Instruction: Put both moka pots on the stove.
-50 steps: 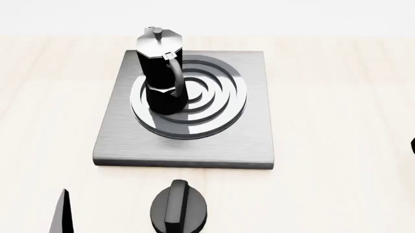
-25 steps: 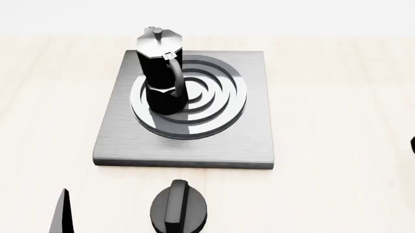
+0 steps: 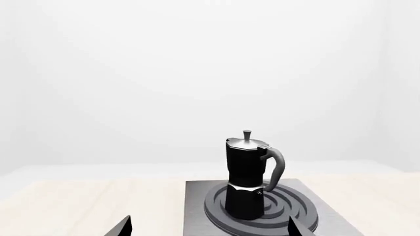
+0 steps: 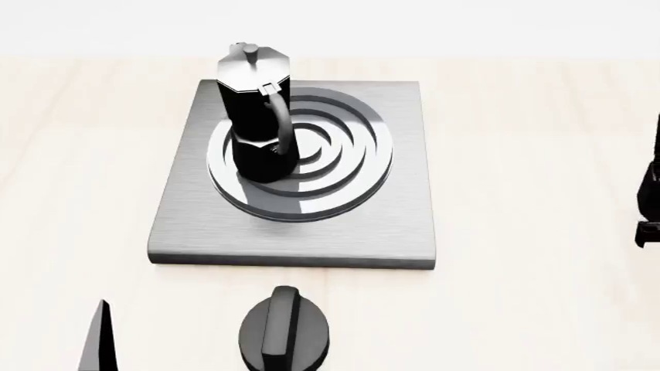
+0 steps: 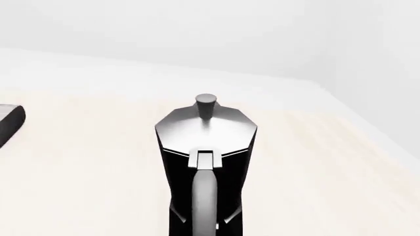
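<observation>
One moka pot [image 4: 256, 116] stands upright on the left side of the ring burner of the stove [image 4: 397, 224]. In the left wrist view the pot [image 3: 246, 177] stands on the stove [image 3: 196, 206] ahead of my left gripper [image 3: 210, 230], which is open and empty, short of the stove's front edge. One of its fingers [image 4: 100, 344] shows at the head view's lower left. The second moka pot [image 5: 205, 147] fills the right wrist view, handle towards the camera. My right gripper [image 5: 204, 227] is closed on that handle. A black shape [image 4: 651, 185] shows at the head view's right edge.
A short black round knob [image 4: 284, 334] sits on the light wooden table [image 4: 536, 294] just in front of the stove's front edge. A corner of the stove [image 5: 10, 123] shows in the right wrist view, off to the pot's side.
A tall black shape has come into the head view at the right edge, where only a small black speck showed before. The pot on the stove and the left finger have not moved.
</observation>
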{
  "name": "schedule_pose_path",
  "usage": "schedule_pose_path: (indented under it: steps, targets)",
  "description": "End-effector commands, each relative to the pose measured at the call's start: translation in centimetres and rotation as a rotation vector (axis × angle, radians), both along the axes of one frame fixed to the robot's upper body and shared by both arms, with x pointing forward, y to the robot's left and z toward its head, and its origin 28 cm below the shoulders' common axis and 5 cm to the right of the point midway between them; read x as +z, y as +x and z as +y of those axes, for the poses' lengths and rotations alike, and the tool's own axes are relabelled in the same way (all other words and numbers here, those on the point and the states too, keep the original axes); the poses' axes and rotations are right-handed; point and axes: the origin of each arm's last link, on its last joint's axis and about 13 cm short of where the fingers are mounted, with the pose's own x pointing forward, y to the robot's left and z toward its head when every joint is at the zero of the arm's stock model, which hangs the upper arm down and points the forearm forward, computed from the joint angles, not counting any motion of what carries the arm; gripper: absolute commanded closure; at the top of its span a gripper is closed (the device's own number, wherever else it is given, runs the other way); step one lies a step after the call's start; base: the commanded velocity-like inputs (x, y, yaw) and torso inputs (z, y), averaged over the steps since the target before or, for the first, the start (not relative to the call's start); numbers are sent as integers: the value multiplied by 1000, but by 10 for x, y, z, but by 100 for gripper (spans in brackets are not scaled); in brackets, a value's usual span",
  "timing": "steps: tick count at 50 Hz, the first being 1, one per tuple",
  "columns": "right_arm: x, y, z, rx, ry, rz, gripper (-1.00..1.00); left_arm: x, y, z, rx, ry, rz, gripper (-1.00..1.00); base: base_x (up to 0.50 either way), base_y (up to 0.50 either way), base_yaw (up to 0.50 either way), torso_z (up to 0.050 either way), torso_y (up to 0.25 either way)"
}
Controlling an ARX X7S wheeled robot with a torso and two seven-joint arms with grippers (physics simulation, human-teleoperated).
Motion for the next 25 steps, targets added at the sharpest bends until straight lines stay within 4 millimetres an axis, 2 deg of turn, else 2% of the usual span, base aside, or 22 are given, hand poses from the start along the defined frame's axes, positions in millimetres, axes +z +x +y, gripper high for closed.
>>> schedule_pose_path:
  steps: [1, 9, 25]
  targets:
    - [32, 13, 15, 52, -58, -141, 100, 0, 0, 0, 0, -1, 0, -100, 0, 0, 0, 0, 0]
    - [46, 16, 27, 123, -64, -194, 100, 0, 0, 0, -3, -1, 0, -100, 0, 0, 0, 0, 0]
    - [76, 16, 65, 304, -74, -283, 100, -4, 2, 1, -1, -5, -2, -100, 0, 0, 0, 0, 0]
